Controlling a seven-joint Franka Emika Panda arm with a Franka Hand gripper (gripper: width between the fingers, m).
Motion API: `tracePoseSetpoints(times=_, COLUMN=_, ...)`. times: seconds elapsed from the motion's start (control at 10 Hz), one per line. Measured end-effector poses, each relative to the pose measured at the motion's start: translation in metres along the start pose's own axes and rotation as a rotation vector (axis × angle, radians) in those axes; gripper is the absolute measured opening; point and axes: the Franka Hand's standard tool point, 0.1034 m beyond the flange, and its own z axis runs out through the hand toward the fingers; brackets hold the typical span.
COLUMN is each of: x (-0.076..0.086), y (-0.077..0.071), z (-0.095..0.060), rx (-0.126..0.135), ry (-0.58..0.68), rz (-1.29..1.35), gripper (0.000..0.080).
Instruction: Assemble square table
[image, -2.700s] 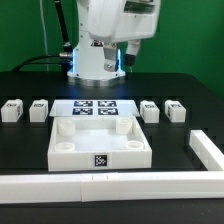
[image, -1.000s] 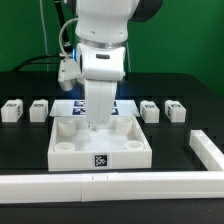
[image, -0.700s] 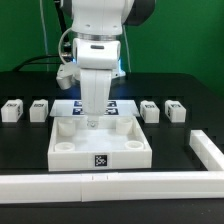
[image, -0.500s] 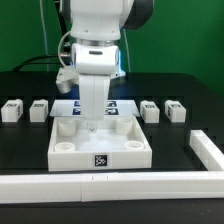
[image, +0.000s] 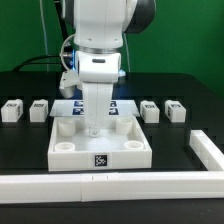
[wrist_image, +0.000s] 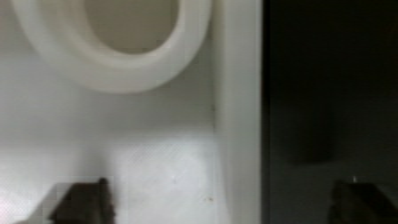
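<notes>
— What's on the exterior view's left?
— The left leg blocks (image: 38, 108), side by side on the black table (image: 190, 90), apart from the square table top (image: 98, 150).
— And the middle?
— That top lies flat, just in front of the marker board (image: 122, 105). The gripper (image: 93, 128) is down at its far rim with its fingers (wrist_image: 80, 200) spread, one over the white top and one over the table, clamping nothing.
— Right?
— The right leg blocks (image: 150, 110), then the white wall (image: 207, 150).

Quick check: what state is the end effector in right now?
End effector: open, its fingers standing apart on either side of the square table top rim, gripping nothing.
</notes>
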Motion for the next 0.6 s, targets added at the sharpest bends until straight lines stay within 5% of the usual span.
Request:
tracePoseSetpoints(times=0.1, x=-0.0001, y=0.0000, z=0.0000, rx=0.000, ry=0.000, rz=0.000, gripper=0.0492)
tracePoseSetpoints(times=0.3, x=-0.0002, y=0.0000, z=0.0001, rx=0.000, ry=0.000, rz=0.001, gripper=0.0171)
tracePoseSetpoints(times=0.6, x=0.0000, y=0.0027, z=-0.0014, rx=-0.012, ry=0.002, rz=0.001, gripper=0.0058)
